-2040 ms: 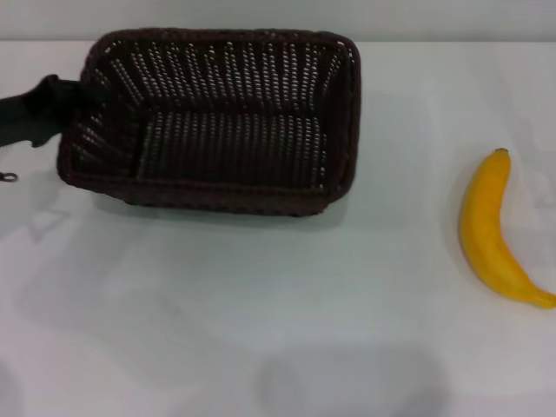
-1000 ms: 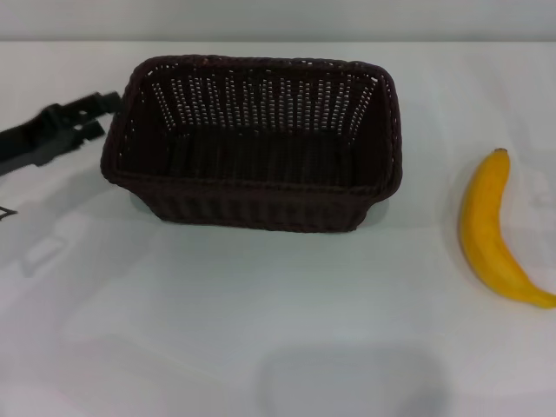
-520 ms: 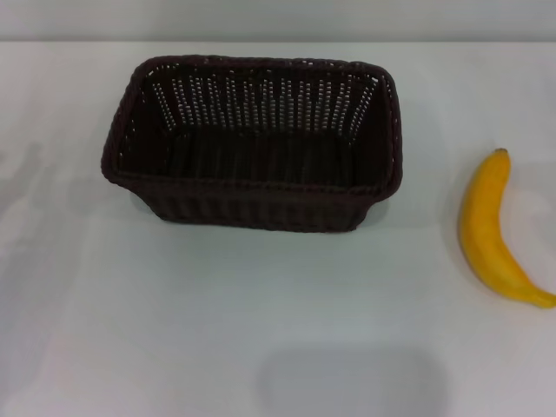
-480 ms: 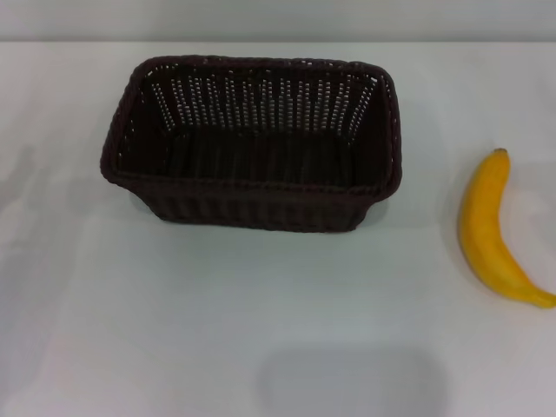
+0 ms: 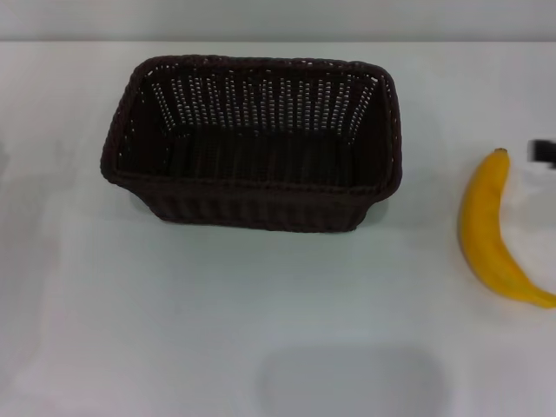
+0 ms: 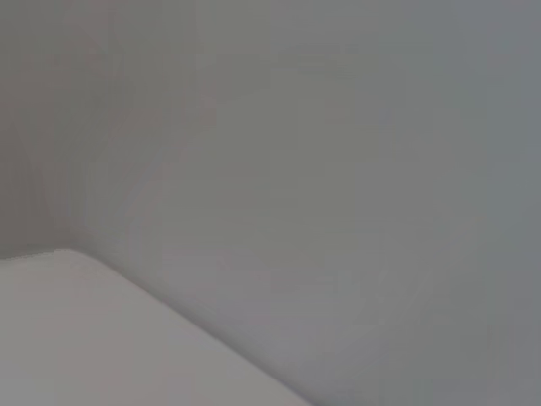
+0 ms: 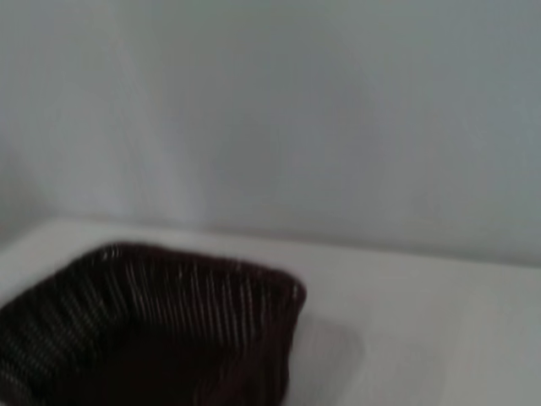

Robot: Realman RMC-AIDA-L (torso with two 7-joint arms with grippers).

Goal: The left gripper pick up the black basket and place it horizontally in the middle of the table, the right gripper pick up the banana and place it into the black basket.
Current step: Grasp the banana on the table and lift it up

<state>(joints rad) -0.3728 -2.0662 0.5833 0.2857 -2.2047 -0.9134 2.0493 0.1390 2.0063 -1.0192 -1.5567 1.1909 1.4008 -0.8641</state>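
Note:
The black basket (image 5: 252,143) stands upright and empty on the white table (image 5: 217,304), its long side across the view, near the middle. It also shows in the right wrist view (image 7: 144,330). The yellow banana (image 5: 488,230) lies on the table to the right of the basket, well apart from it, stem end pointing away from me. A small black part of my right gripper (image 5: 543,151) shows at the right edge, just beside the banana's stem end. My left gripper is out of view.
The table's far edge meets a pale wall (image 5: 278,19) just behind the basket. The left wrist view shows only the wall and a corner of the table (image 6: 76,338).
My left gripper let go of the basket's left end and drew back out of view. The basket now rests more to the right. A part of my right gripper has appeared near the banana.

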